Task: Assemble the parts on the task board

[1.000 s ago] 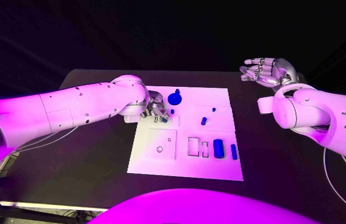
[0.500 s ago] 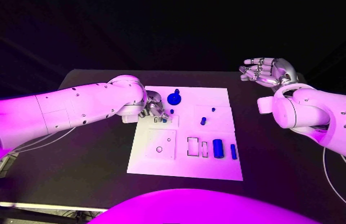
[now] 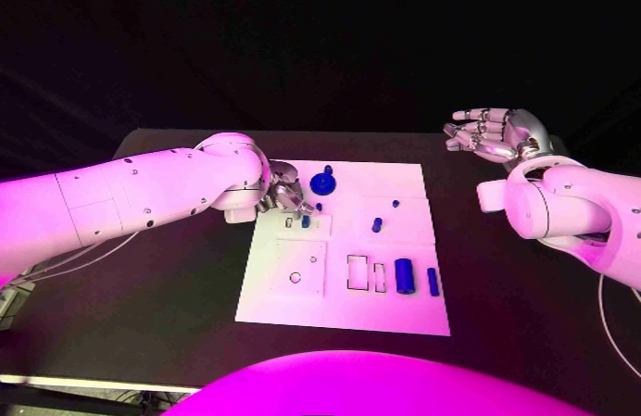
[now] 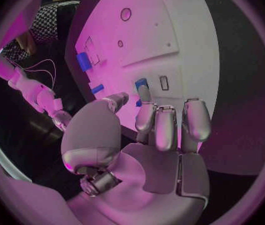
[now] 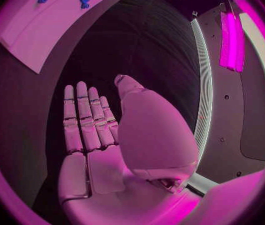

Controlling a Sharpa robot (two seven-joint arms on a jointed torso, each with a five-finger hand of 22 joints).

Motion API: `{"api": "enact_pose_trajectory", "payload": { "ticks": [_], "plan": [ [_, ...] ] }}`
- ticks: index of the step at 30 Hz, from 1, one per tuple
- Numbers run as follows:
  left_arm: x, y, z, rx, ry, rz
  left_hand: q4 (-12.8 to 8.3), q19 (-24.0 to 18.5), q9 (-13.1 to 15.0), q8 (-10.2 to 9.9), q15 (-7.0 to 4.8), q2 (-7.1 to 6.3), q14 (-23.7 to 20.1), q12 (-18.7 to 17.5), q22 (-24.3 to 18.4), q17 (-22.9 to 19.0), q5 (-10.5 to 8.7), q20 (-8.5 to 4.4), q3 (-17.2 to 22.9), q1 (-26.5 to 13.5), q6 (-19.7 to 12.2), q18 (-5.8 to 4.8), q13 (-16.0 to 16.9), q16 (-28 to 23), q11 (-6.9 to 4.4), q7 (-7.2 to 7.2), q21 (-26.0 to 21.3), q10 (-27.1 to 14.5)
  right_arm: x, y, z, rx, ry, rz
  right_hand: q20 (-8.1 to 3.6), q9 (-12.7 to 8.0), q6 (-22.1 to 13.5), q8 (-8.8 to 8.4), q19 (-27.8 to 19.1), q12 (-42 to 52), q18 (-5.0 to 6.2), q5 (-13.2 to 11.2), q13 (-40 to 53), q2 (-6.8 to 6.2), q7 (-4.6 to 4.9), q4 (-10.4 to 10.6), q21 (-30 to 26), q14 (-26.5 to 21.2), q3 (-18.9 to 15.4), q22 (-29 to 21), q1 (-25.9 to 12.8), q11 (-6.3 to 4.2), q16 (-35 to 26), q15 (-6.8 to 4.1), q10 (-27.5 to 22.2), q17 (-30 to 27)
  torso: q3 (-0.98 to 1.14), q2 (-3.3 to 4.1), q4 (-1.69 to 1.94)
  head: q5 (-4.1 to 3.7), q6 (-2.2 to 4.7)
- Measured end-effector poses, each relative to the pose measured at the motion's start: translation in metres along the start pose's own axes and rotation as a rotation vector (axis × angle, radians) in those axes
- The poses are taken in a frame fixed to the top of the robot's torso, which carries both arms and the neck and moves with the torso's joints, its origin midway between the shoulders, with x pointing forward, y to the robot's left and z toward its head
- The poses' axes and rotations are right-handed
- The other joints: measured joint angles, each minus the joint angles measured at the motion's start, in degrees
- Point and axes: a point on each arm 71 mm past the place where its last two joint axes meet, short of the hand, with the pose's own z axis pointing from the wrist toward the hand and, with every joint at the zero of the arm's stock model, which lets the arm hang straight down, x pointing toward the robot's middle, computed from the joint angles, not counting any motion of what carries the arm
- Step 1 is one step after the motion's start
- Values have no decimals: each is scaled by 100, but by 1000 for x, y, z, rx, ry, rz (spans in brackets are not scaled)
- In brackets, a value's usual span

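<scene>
Task board: white plate lying flat on the black table, with raised square panels and small slots in its surface.

Small blue part: sits on the board near its far left corner, just beside the tips of the left hand's fingers. In the left wrist view the same part lies just past the fingertips, next to a small rectangular slot; whether a finger touches it cannot be told.

Left hand: over the board's far left corner, fingers curled side by side toward the plate, thumb set apart from them; nothing seen held inside them.

Blue round knob part: on the board at its far edge, just beside the left hand.

Two small blue pegs: near the board's middle, apart from both hands.

Two blue cylinders: upright-lying side by side toward the board's near right edge.

Right hand: raised well off the board's far right corner, palm up, fingers loosely spread, empty.
</scene>
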Motion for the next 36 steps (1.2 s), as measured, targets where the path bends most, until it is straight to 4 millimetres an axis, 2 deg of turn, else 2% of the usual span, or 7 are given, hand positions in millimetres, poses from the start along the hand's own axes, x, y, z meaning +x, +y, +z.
{"api": "enact_pose_trajectory", "payload": {
  "ticks": [7, 11, 13, 15, 18, 22, 36],
  "plan": [
    [-13, -4, -7, 18, -30, -16, 18, -119, 0, -54, 0, -31, 0, -220, -172, 0, -22, -13, -58, 30, -74, 1, -251, -22, 30, 73, -97, -185, 0, -1, 0, 2, -1, -1, 0, 0, 0, 0, 0, 0, 0, 0, 0, 0, 0, 0, 0, 0, 0, 0, 0, 0, 0, 0, 0, 0, -3, 2, -2, 1, 0],
    [-32, 0, -12, 10, -68, -35, 21, -425, -54, -231, 57, -5, 11, -644, -544, -36, -22, -34, -137, 233, -353, 0, -767, -113, 131, 199, -344, -576, -1, -2, 0, 3, -3, -2, 0, 0, 0, 0, 0, 0, 0, 0, 0, 0, 0, 0, 0, 0, 0, 0, 0, 0, 0, 0, 0, 0, -2, 2, -2, 1, 0],
    [-46, 4, -16, -1, -95, -50, 37, -680, -157, -430, 180, -5, 12, -978, -872, -205, -22, 14, -211, 377, -607, 1, -1175, -254, 253, 327, -561, -919, -1, -2, 0, 3, -3, -2, 20, -6, 0, 0, -20, 0, 0, 0, -10, 0, 0, 16, 0, -21, 15, -9, 0, 0, 0, 21, 0, -9, 0, 2, -2, 1, 0],
    [-57, 9, -18, -13, -118, -65, 22, -760, -324, -689, 280, 2, 13, -1146, -972, -254, -22, 61, -260, 470, -847, 57, -1395, -284, 360, 457, -643, -1101, -1, -2, 0, 4, -4, -2, 20, -6, 0, 0, -21, 0, 0, 0, -10, 0, 0, 16, 0, -21, 15, -9, 0, 0, 0, 21, 0, -9, 3, 2, -2, 9, 0],
    [-73, 15, -19, -33, -151, -89, 30, -797, -539, -961, 341, 35, 11, -1239, -1007, -257, 7, 103, -300, 577, -984, 63, -1564, -284, 472, 594, -667, -1214, -2, -2, 0, 4, -4, -2, 20, -6, 0, 0, -21, 0, 0, 0, -10, 0, 0, 16, 0, -21, 15, -9, 0, 0, 0, 21, 0, -9, 5, 3, 2, 26, 0],
    [-86, 19, -15, -51, -177, -111, 22, -777, -696, -1132, 391, 40, 20, -1242, -1012, -257, 12, 166, -338, 658, -1069, 62, -1612, -284, 500, 635, -666, -1241, -2, -2, 0, 4, -3, -2, 20, -6, 0, 0, -20, 0, 0, 0, -10, 0, 0, 16, 0, -21, 15, -12, 0, 0, 0, 21, 0, -9, 4, 12, 1, 49, 0],
    [-97, 24, 5, -103, -178, -124, 31, -745, -773, -1132, 391, 55, 20, -1189, -919, -215, 12, 197, -411, 718, -966, 63, -1559, -249, 522, 599, -666, -1219, -1, -2, 0, 4, 0, -1, 20, -6, 0, 0, -20, 0, 0, 23, -17, 0, 0, 16, -23, -21, 15, -23, 0, 0, 0, 21, 0, -15, -3, 24, 0, 70, 0]
  ]
}}
